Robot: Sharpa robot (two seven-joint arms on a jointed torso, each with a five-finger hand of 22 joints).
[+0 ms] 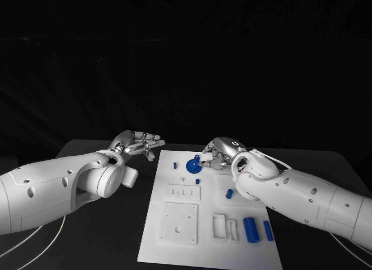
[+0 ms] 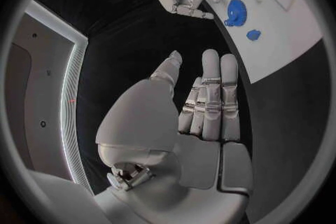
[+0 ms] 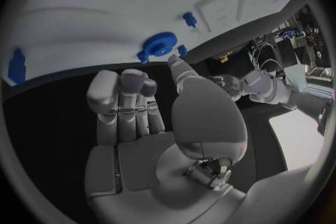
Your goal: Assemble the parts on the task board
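On the black surface (image 1: pixel 105 236) lies the flat white task board (image 1: pixel 206 247), carrying small blue plastic parts: a toothed gear (image 1: pixel 194 165) near its far end and ridged cylinders (image 1: pixel 250 229) nearer. No writing is legible. Right hand (image 1: pixel 218 153) is at the gear; left hand (image 1: pixel 137 143), fingers straight, holds nothing beside the board.

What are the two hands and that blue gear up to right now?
Left hand open, holding nothing, off the task board. Right hand at blue gear, fingers near it; grip unclear. Nothing in the way.
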